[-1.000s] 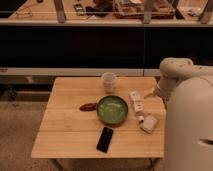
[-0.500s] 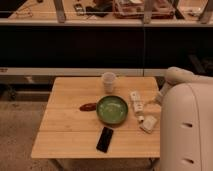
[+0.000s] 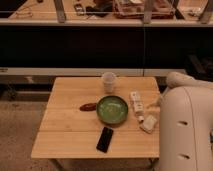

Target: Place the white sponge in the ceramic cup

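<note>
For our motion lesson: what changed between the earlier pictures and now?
The white arm shifted right and lower, filling more of the view; its gripper is at the right edge of the table, near the white sponge. The ceramic cup, green bowl, phone and sponge stayed put.

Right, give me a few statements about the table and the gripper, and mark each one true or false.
1. The white sponge is inside the ceramic cup. False: it lies on the table near the right edge, apart from the cup.
2. The ceramic cup stands upright beyond the green bowl, toward the table's far edge. True.
3. The black phone lies in the green bowl. False: it lies flat on the table, on the near side of the bowl.
4. The gripper is at the table's right edge, beside the white bar. True.
</note>
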`<action>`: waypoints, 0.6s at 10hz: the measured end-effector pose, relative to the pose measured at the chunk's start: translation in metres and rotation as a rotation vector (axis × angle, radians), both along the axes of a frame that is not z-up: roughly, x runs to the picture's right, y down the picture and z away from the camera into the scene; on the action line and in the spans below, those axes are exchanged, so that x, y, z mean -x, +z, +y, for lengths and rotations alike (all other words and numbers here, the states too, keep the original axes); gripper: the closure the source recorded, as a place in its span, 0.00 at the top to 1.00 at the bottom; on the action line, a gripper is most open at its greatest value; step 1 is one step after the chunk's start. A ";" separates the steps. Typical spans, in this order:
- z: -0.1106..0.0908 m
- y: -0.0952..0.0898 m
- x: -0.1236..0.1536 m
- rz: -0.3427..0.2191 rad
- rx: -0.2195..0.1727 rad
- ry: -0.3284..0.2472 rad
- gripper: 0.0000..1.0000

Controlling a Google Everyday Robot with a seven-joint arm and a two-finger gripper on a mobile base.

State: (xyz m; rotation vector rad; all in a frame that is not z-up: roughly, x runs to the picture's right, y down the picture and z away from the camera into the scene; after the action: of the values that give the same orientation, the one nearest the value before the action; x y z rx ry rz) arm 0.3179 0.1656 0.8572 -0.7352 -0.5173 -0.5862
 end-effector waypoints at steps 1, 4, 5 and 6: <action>0.003 0.000 0.003 -0.003 -0.007 0.008 0.80; 0.018 -0.001 0.014 -0.016 -0.034 -0.005 0.80; 0.023 -0.001 0.018 -0.021 -0.035 -0.015 0.80; 0.028 -0.002 0.021 -0.025 -0.035 -0.024 0.80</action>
State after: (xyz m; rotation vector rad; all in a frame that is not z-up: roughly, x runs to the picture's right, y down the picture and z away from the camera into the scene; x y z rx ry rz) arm 0.2973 0.1940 0.8554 -0.7030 -0.5208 -0.6264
